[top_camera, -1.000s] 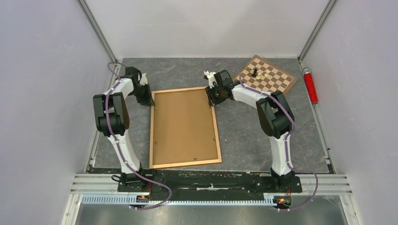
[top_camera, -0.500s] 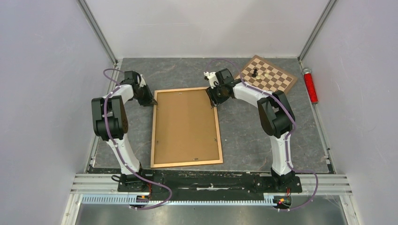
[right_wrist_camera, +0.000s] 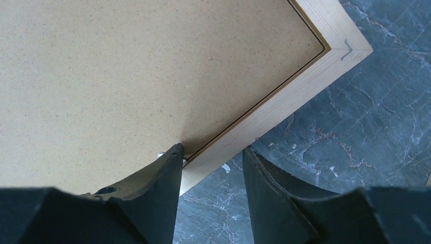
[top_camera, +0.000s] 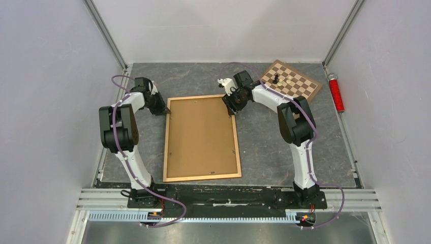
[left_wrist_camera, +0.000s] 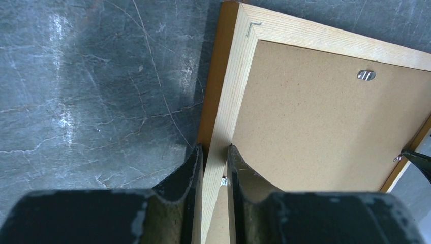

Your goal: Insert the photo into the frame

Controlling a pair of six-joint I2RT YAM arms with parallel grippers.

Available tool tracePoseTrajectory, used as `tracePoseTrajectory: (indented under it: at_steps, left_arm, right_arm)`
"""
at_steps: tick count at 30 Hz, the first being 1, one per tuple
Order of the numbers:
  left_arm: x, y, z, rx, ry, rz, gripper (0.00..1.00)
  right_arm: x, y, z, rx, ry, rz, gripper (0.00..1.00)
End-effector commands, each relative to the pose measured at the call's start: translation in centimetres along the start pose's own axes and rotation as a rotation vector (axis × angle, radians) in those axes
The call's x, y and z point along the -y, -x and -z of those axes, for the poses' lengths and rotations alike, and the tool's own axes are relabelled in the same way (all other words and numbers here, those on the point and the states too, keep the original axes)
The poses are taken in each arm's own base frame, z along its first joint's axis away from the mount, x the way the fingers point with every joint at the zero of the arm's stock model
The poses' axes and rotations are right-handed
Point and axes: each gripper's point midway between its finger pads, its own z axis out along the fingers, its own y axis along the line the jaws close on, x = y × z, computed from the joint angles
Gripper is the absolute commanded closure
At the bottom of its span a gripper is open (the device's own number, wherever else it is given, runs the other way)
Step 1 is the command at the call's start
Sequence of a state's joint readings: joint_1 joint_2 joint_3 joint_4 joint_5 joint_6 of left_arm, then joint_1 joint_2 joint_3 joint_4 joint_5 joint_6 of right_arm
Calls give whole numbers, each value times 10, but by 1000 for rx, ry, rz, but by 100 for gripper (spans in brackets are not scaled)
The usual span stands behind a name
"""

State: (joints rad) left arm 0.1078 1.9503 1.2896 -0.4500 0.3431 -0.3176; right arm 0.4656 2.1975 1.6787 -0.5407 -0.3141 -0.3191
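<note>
Clamping with my left claw (left_wrist_camera: 213,152): jaws nearly together, pinched on the left rail of the thin light-brown wooden rectangular picture frame (left_wrist_camera: 231,96), near its far-left corner. The frame lies flat, back up, on the grey marbled desk (top_camera: 264,147) between my two arms.

A plain brown fibreboard backing board (top_camera: 201,134) sits inside the frame and fills it edge to edge. A small metal clip (left_wrist_camera: 366,75) shows on the board just beside the far rail.

Photo: not visible in any view. With the board seated, the print is probably underneath it; I cannot confirm.

My right claw (right_wrist_camera: 213,152): jaws about half apart, astride the right rail near the far-right corner, gripping nothing. The inner fingertip touches the board just beside another metal clip. The outer finger hangs clear of the rail, over the desk.

Reckoning: loading looks done and the board is in. What seems left is turning the clips over the board, then releasing. Late stage.

Far right: a brown-and-cream chessboard (top_camera: 290,81) with a few pieces, well apart from the work.
</note>
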Motion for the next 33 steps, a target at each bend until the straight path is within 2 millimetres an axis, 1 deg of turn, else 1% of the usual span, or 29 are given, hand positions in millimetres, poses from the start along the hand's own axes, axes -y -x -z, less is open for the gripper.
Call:
tracePoseTrajectory:
  at_steps: [1, 4, 9, 16, 21, 25, 30, 33]
  left_arm:
    - [7, 1, -5, 20, -7, 65, 98]
    - [7, 1, -5, 19, -6, 62, 98]
    - [7, 3, -4, 25, -4, 58, 98]
    - [7, 5, -3, 28, -5, 55, 98]
    - [9, 7, -2, 32, -9, 54, 98]
    - [9, 7, -1, 31, -8, 52, 98]
    - [11, 8, 0, 29, -14, 46, 98]
    - [15, 9, 2, 24, -35, 29, 98]
  right_arm:
    - [-9, -49, -15, -162, 89, 17, 52]
    - [-2, -50, -15, -167, 90, 19, 53]
    - [0, -49, -15, -178, 105, 62, 53]
    - [3, -53, -16, -208, 120, 133, 53]
    - [10, -55, -17, -230, 105, 193, 53]
    - [12, -53, -16, -234, 106, 219, 53]
    - [10, -49, -16, -221, 110, 192, 52]
    - [10, -40, -14, -183, 90, 150, 50]
